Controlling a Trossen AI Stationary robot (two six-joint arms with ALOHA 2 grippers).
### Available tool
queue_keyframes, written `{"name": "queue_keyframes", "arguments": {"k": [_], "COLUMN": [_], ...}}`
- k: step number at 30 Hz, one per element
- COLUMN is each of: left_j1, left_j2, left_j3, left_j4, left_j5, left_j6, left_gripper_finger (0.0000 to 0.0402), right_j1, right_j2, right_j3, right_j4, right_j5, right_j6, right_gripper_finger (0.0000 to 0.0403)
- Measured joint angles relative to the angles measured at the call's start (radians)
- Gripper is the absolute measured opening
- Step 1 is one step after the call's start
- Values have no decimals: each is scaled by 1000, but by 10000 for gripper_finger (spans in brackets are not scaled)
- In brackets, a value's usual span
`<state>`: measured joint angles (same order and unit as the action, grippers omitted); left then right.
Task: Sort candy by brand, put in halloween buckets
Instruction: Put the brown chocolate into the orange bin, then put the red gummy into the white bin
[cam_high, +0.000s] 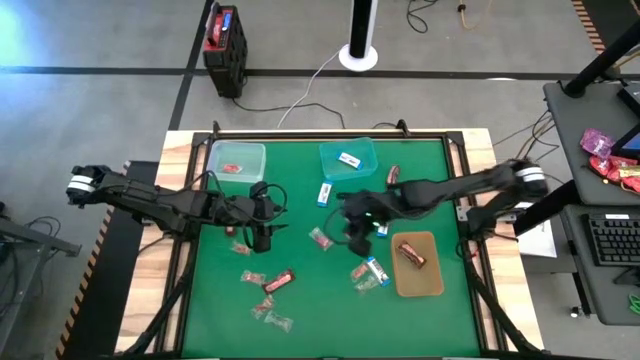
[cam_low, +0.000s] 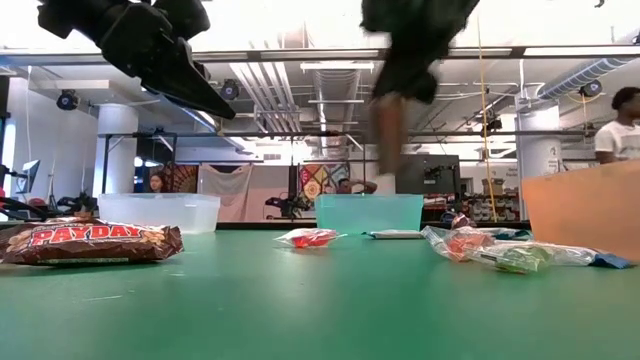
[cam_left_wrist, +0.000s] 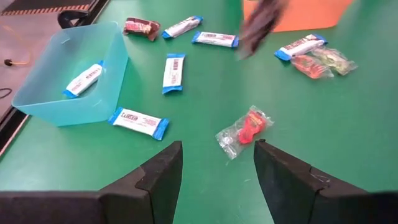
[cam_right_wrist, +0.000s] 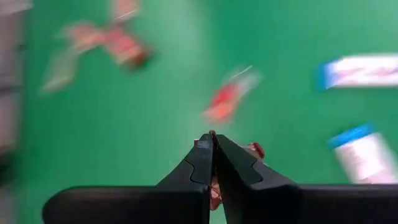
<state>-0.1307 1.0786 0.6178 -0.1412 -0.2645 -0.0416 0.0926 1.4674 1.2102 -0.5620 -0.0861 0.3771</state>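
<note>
Right wrist view: gripper (cam_right_wrist: 212, 138) clamps candy (cam_right_wrist: 256, 150)

Left claw (cam_left_wrist: 217, 171): fingers spread apart above the green tabletop (cam_left_wrist: 348, 124)
Between fingers: clear twist (cam_left_wrist: 244, 130) with red sweets
Teal bucket (cam_left_wrist: 37, 102): holds 1 white-and-blue packet (cam_left_wrist: 83, 79)
Beside bucket: another packet (cam_left_wrist: 139, 122)

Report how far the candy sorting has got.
Done: one red-pink twist in the mint bucket, one white-and-blue packet in the teal bucket, one brown bar in the amber tray. In hand: the right gripper, fingers shut on something brown; the left gripper hangs open over a loose twist. Left: most candy lies loose on the green mat.
</note>
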Motion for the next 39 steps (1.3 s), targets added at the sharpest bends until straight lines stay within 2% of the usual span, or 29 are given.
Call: {"name": "queue_keyframes", "arguments": {"k": [2, 8, 10, 14, 17, 21, 29, 33, 39], "left_j1": [0, -2, -2, -2, -2, -2, -2, -2, -2], "left_j2": [0, 0, 0, 0, 0, 0, 50, 143, 319], "left_j3": [0, 0, 0, 15, 35, 57, 57, 57, 57], "left_j4": [0, 0, -1, -2, -4, -4, 15, 126, 288], "left_j5": [10, 16, 16, 37, 94, 157, 181, 203, 231], "left_j6": [-5, -20, -20, -20, 9, 74, 111, 122, 238], "left_gripper_finger": [182, 182, 182, 182, 182, 182, 182, 182, 182], "right_j1": [34, 187, 247, 344, 372, 384, 383, 383, 383], "right_j2": [-65, -219, -249, -265, -257, -255, -256, -256, -256], "right_j3": [0, 0, -2, -28, -68, -139, -204, -192, -155], "right_j4": [-77, -319, -397, -535, -572, -552, -521, -522, -481], "right_j5": [-60, -56, -10, 179, 218, 217, 225, 317, 436], "right_j6": [72, 380, 487, 651, 735, 775, 774, 757, 680], "right_gripper_finger": [9, 9, 9, 9, 15, 40, 114, 146, 176]}}
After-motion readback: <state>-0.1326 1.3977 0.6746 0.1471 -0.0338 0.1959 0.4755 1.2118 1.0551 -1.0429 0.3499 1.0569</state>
